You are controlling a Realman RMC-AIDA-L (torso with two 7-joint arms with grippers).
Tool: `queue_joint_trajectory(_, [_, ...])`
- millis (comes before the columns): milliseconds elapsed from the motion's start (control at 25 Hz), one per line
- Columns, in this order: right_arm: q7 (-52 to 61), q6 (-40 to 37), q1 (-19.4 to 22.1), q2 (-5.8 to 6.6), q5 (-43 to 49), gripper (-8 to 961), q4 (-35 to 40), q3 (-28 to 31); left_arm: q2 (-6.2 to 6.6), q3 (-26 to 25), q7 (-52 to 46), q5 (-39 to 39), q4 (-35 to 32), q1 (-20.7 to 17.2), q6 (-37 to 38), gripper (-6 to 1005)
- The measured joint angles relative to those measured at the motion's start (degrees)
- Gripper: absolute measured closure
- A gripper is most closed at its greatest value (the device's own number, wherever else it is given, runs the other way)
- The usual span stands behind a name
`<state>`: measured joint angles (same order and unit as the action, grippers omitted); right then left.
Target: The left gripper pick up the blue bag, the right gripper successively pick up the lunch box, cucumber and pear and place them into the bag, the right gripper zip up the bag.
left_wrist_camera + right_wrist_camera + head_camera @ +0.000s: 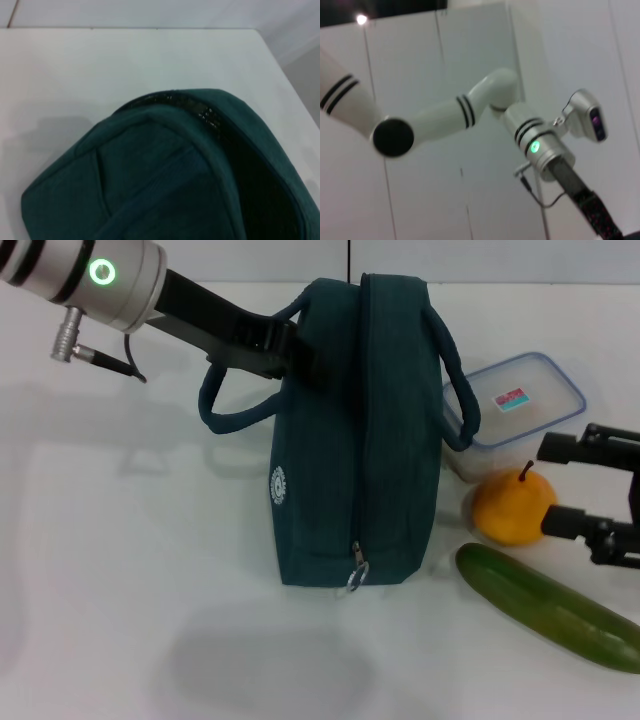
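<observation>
The blue bag point(360, 440) is standing upright on the white table point(150, 570), its top zip run open and the metal ring pull point(357, 576) hanging at the near end, the round white logo point(279, 487) facing my left side. My left gripper point(285, 352) is reaching in from my left at the bag's far upper edge, where the near loop handle point(235, 410) is meeting the fabric; its tips are sitting right against the dark cloth, and I cannot tell whether they are clamped on anything. In my left wrist view the bag's teal top is filling the lower part, with white tabletop beyond it. On the far side of the bag from that gripper, the lunch box point(520, 410) is lying flat, partly behind the second handle point(455, 390). The pear point(512, 506) is sitting just in front of the box, and the cucumber point(548, 605) is lying slantwise nearest to me, close to the pear. My right gripper point(590, 485) is hovering just beside the pear, fingers spread apart and holding nothing. The table is plain white and matte, carrying soft grey shadows, and a pale wall is rising behind its far edge. My right wrist view is looking across at my left arm point(470, 112) with its green ring light point(535, 146), against pale wall panels.
</observation>
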<state>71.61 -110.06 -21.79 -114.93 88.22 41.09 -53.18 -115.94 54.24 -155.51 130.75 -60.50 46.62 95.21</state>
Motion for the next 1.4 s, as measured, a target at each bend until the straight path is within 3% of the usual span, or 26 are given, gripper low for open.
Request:
queue_joint_trajectory(440, [0.37,-1.23,-0.04,-0.18,-1.56,336,-3.09,2.02,0.05,-0.10,3.39,-1.64,0.05,-0.57,-1.25,952])
queue_joint_trajectory(760, [0.63,-1.65,-0.03,-0.17,-6.85,341,-7.36,1.95,-0.49,-2.63,3.60,-1.80,0.63,-1.17,-1.35,948])
queue_joint_trajectory(1040, [0.72,0.09,1.35,0.21,-28.09,346,-21.41,2.02,-0.62,-2.91,4.80,-2.45,0.65,-2.37,-1.36,948])
queue_joint_trajectory(1240, [4.02,6.30,1.59,0.79,-32.38,371,-24.47,3.73,-0.62,-2.97,5.62,-3.54,0.65,-2.88,-1.36,948])
queue_joint_trajectory(1400, [11.26,15.97,1.66,1.27,-32.66,403,-26.37,8.18,-0.64,-3.02,6.51,-4.47,0.65,-3.45,-1.35,948])
